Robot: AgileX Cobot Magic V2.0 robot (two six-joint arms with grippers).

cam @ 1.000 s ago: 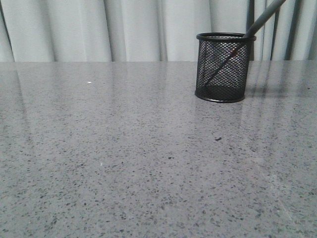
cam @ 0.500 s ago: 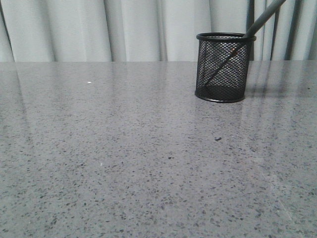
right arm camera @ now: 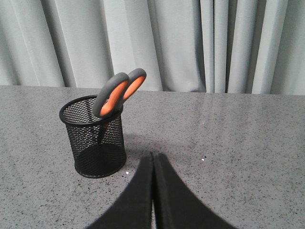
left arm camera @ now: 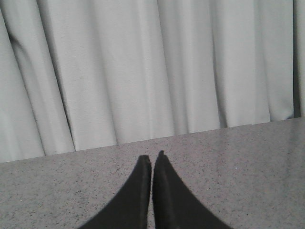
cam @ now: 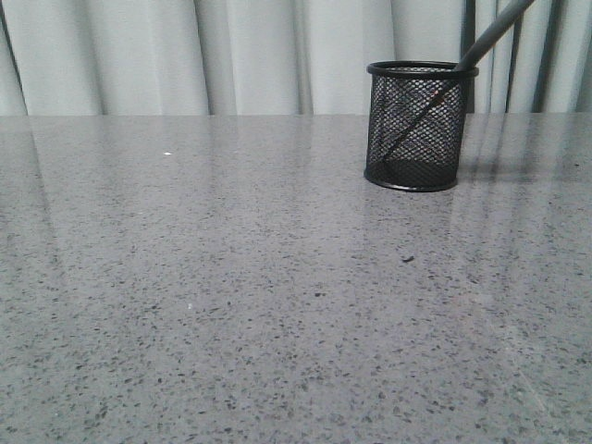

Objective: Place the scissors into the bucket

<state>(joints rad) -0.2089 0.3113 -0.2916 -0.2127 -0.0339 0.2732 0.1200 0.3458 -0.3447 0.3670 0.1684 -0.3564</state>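
The black wire-mesh bucket (cam: 419,125) stands upright on the grey speckled table (cam: 231,277), at the back right. The scissors (cam: 490,35) stand inside it, blades down, leaning so the grey handles stick out over the rim to the right. In the right wrist view the bucket (right arm camera: 94,136) holds the scissors (right arm camera: 117,92) with their orange-lined loops above the rim. My right gripper (right arm camera: 153,155) is shut and empty, a short way off the bucket, beside it. My left gripper (left arm camera: 152,156) is shut on nothing over bare table. Neither gripper shows in the front view.
Pale pleated curtains (cam: 231,55) hang right behind the table's far edge. The grey table top runs wide to the left and front of the bucket.
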